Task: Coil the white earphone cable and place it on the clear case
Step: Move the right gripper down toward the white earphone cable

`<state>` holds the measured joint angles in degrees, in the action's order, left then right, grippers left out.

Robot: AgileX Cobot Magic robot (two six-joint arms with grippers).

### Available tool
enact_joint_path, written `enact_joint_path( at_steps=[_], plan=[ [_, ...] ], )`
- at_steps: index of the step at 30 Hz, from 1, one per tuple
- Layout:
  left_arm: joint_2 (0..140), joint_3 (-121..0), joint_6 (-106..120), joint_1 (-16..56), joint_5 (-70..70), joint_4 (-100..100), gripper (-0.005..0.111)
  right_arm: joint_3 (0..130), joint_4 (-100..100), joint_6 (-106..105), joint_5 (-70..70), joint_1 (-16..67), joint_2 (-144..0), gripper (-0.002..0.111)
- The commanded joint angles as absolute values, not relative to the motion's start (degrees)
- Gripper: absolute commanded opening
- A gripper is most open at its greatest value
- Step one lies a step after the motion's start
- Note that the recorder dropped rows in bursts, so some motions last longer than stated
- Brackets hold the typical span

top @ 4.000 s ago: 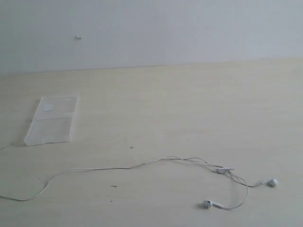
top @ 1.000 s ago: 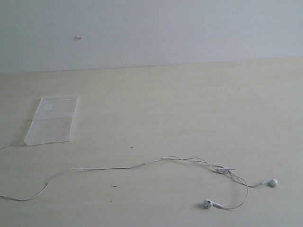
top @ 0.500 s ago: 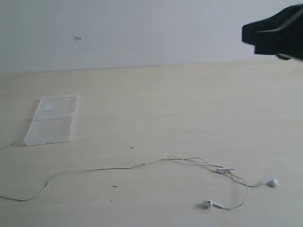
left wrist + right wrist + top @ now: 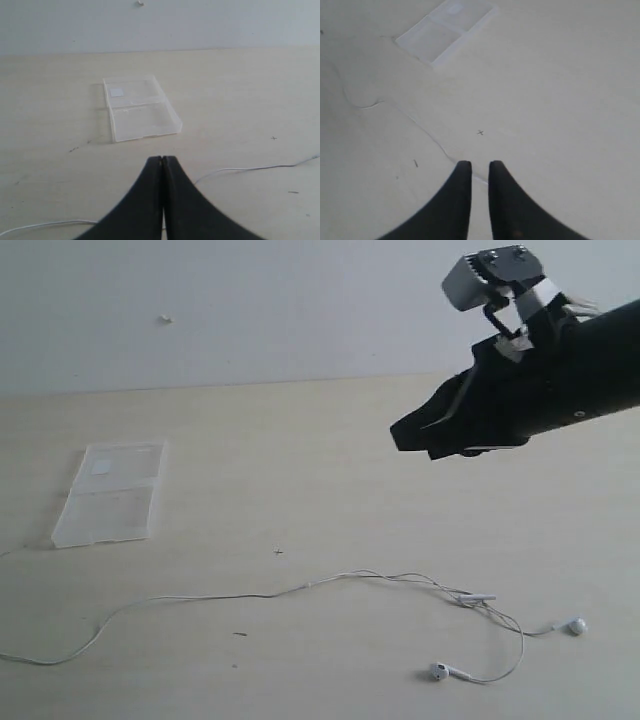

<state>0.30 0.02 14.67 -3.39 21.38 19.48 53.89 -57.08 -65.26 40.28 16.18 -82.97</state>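
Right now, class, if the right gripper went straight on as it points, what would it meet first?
Probably the table near the small cross mark, which the right gripper hangs above and aims at. The white earphone cable lies just short of there; depth is unclear, so it could come first.

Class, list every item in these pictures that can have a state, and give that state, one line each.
white earphone cable, uncoiled, strung out loose across the table.
clear case, opened flat, both halves empty.
left gripper, shut, holding nothing.
right gripper, slightly open, empty, above the table.
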Motion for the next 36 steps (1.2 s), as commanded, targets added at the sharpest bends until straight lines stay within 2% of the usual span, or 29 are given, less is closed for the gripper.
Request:
enact_joint_path(
  at_steps=[1, 5, 13, 16, 22, 36],
  plan=[
    [0.0, 0.0, 14.59, -3.52, 21.16, 19.52, 0.0, 61.11, -56.39, -75.09, 44.59, 21.21, -92.19, 0.038],
    [0.0, 0.0, 14.59, -3.52, 21.16, 19.52, 0.0, 66.3, -52.95, -76.12, 38.99, 31.43, -102.62, 0.038],
    [0.0, 0.0, 14.59, -3.52, 21.16, 19.52, 0.0, 79.76, -24.75, -54.22, 44.75, 38.25, -115.78, 0.046],
    [0.0, 0.0, 14.59, -3.52, 21.16, 19.52, 0.0, 82.94, -16.72, -47.68, 46.71, 39.32, -117.4, 0.046],
    [0.0, 0.0, 14.59, -3.52, 21.16, 19.52, 0.0, 86.29, -13.11, -47.32, 51.56, 39.32, -119.86, 0.046],
    [0.0, 0.0, 14.59, -3.52, 21.16, 19.52, 0.0, 86.38, -21.48, -48.83, 48.5, 39.32, -123.27, 0.046]
  ],
)
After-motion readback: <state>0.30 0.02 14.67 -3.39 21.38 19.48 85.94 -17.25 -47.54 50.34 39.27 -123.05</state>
